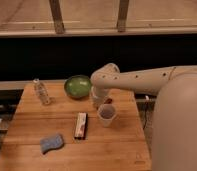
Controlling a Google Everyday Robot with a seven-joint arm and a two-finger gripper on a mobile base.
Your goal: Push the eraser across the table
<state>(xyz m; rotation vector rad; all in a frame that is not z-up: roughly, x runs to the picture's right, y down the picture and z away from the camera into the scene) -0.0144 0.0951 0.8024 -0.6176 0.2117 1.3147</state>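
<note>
Looks like a robot lab: a wooden table (117, 150) before a dark wall (37, 57), the gripper (97, 98) low over the table's far side.

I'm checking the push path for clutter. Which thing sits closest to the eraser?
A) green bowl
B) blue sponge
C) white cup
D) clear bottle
C: the cup stands right beside the eraser on the table, nearer than anything else; the gripper hangs just behind the cup, beside the bowl.
</note>
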